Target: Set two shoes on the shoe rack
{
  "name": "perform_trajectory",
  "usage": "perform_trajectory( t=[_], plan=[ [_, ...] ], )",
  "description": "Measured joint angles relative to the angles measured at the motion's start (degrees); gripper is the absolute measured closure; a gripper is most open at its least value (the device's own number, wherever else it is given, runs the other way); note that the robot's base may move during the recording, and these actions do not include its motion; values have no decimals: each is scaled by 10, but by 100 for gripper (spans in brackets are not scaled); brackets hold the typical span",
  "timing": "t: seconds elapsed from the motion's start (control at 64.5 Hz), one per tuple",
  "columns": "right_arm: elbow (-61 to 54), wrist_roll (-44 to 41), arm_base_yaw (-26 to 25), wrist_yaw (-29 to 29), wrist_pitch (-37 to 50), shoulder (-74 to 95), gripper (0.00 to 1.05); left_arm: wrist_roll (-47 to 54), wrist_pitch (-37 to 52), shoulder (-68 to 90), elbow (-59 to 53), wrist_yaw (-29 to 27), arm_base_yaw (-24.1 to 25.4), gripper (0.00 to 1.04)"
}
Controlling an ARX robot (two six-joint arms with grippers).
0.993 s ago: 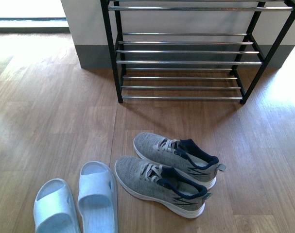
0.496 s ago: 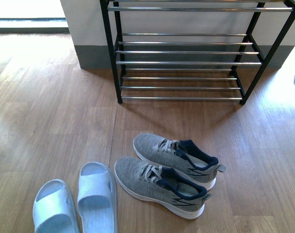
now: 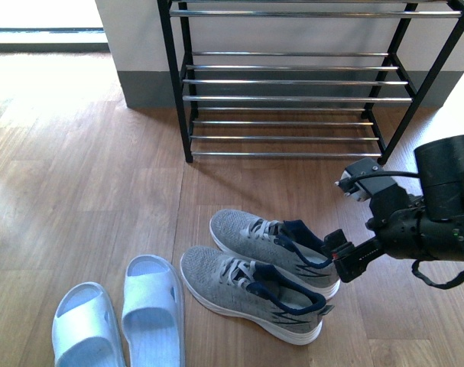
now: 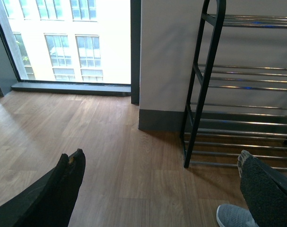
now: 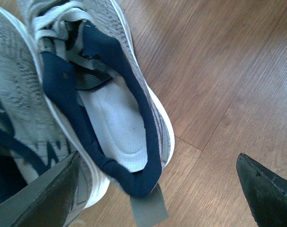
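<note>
The left pincer shows only in its own wrist view. Its two dark fingers are spread wide with nothing between them, above the wood floor. Beyond it are a window and the side frame of the rack.

In the front view, the pale blue slides lie side by side on the floor at the near left. Just to their right sit the grey sneakers, side by side, toes pointing left and away, navy collars toward the right. Farther back the rack stands against the wall, well apart from both pairs.

From the right edge the right arm reaches in low, with the right pincer at the heel of the farther sneaker. The right wrist view looks down into that sneaker. There the pincer is spread wide, one finger by the white sole and the other out over bare floor, with the heel collar between them. I cannot tell whether either finger touches the sneaker.
</note>
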Motion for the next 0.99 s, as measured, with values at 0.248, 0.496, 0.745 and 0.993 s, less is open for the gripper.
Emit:
perform_trajectory(
  t=[0.248,0.496,0.745,0.993],
  plan=[
    [110,-17,-1,25,-49,79,9,0,0,0,0,0,0,9],
    [186,-27,-2,40,-76,141,12,0,0,0,0,0,0,9],
    [198,-27,4,16,-91,146,51,0,0,0,0,0,0,9],
    [194,-40,10,-25,-126,145,91,0,0,0,0,0,0,9]
  ],
)
